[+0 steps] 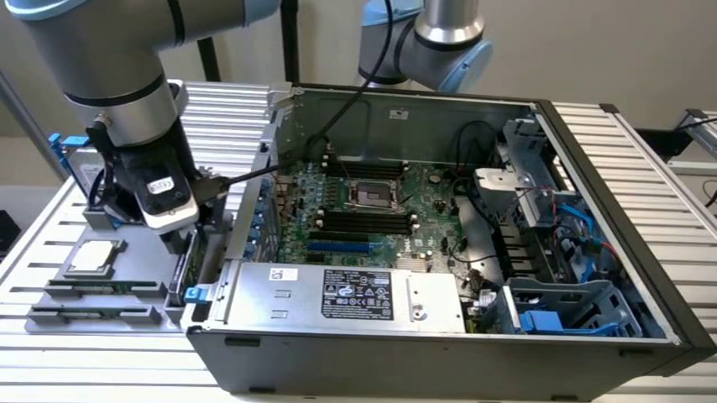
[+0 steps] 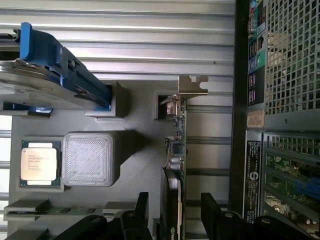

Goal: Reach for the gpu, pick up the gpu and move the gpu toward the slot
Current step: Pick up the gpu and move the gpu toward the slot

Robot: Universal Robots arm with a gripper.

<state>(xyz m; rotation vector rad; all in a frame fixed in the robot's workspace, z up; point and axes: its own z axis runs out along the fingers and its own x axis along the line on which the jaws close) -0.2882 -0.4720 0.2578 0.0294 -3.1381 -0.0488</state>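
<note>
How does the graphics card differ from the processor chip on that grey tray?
The thin dark, green-edged graphics card stands on edge; the square silver-lidded processor chip lies flat. The card is long, the chip compact. The card sits between the gripper's open jaws; the chip lies aside. Both rest in the grey tray.

The arm point(image 1: 107, 59) is built of thick silver-grey tubes with pale blue caps at the joints. Another such joint point(image 1: 448, 50) shows at 12 o'clock in the exterior view. A black ring circles the wrist, and beneath it a black body carries a white camera block point(image 1: 166, 200) with a small label. A thin black cable point(image 1: 241, 175) leaves it toward 3 o'clock. The hand point(image 2: 176, 207) has 2 matt black fingers point(image 2: 212, 212) with round pivot pins.
</note>
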